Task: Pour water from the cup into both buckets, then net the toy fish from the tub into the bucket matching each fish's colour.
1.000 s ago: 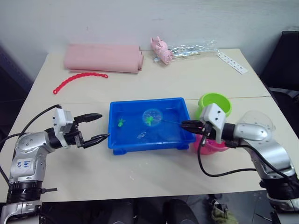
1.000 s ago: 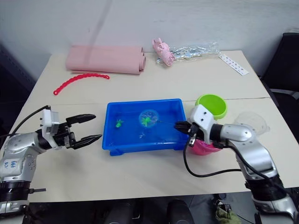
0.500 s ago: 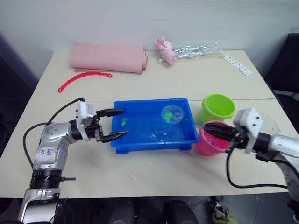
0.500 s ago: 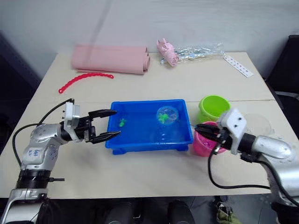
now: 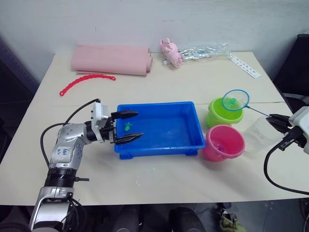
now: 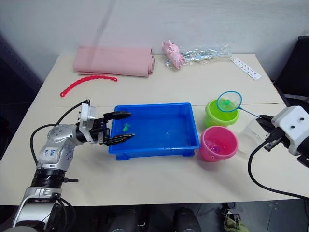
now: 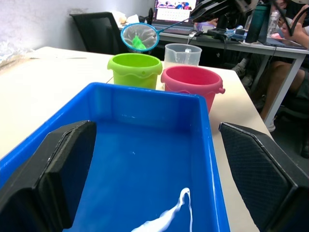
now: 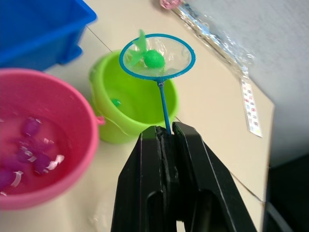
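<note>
Pale tabletop, white wall behind, and the net is up and out of the tub now! A second ago its hoop was down in the blue water over a green fish; half a second ago it was lifting near the tub's right end. Now it hangs over the lime green bucket with the green fish caught in the mesh. The right gripper has its fingers pinched tight on the thin handle, well out to the right beside the clear cup. So colour matches bucket; a tip of the hoop looks like all that's left for this one. The pink bucket already holds purple fish in water. Over on the left, the left gripper has closed in on the tub's left rim, jaws spread wide, with another green fish waiting in the water between them.
</note>
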Robot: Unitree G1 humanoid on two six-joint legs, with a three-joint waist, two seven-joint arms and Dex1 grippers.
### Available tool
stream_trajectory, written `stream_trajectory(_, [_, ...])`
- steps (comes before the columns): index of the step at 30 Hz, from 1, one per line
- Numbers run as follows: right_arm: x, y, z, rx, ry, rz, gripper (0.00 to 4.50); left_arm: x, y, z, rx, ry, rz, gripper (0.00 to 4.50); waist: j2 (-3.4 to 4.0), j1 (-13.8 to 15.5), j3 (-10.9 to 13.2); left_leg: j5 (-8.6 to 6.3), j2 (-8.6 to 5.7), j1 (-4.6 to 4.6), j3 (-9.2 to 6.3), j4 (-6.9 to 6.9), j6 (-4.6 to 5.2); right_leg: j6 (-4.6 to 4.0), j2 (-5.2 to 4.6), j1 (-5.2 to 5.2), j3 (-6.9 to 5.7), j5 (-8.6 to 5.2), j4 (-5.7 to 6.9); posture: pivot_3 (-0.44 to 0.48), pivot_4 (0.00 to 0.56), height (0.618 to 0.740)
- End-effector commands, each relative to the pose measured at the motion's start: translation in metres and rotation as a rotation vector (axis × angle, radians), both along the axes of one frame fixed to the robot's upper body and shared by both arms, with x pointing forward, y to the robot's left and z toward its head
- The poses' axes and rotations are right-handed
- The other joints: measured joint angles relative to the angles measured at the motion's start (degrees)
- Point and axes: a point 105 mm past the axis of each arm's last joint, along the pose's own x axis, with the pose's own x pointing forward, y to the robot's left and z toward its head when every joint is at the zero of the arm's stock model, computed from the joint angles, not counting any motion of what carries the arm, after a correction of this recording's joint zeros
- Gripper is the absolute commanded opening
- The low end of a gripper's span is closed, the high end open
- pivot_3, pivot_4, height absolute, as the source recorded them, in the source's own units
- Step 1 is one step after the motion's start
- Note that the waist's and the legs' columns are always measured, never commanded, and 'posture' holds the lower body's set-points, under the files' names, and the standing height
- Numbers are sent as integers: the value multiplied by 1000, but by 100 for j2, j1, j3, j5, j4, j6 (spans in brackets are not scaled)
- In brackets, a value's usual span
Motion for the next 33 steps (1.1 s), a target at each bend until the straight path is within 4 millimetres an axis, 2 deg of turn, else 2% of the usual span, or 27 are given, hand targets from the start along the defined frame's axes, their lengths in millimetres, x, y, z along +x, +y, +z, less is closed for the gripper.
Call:
stream_trajectory(1, [7,-8,12,-341,-127,-26,0,-2,-5,2,-10,-31,-19,4447,0,-3,0,0,-1,0,1,0,0,0,-1,0,0,0,0,0,150,740])
stream_trajectory(8, [11,-5,7,-681,-222,29,0,-3,-6,2,-21,-36,-15,4447,1,-14,0,1,0,0,1,1,0,0,0,-1,0,0,1,0,150,740])
stream_trajectory(13, [10,-7,12,-910,-351,27,0,-4,-11,2,-40,-39,-21,4447,1,-3,0,1,-1,-1,1,2,1,0,-2,0,0,0,0,0,150,740])
stream_trajectory(18, [7,-12,-2,-988,-351,57,0,-3,-13,3,-47,-45,-23,4447,1,-11,0,2,0,0,1,2,-1,0,0,0,0,0,0,0,150,740])
stream_trajectory(20, [6,-12,-2,-1025,-376,66,0,-3,-14,3,-48,-47,-24,4447,1,-13,0,2,-1,-1,1,1,-1,0,-1,0,0,0,0,0,150,740])
stream_trajectory(23, [8,-24,-8,-1098,-353,16,0,-2,-14,4,-46,-62,-15,4447,1,-21,0,3,0,0,1,2,-2,0,0,-1,1,0,3,0,150,740])
stream_trajectory(29, [10,-11,-7,-1107,-428,50,0,0,-11,1,-47,-62,2,4447,3,-33,-1,4,1,1,1,1,-4,0,1,-1,3,0,3,0,150,740])
stream_trajectory(33, [8,-2,-3,-959,-450,38,0,0,-7,2,-51,-63,10,4447,3,-30,-1,4,0,1,1,1,-3,0,1,-1,3,0,4,0,150,740])
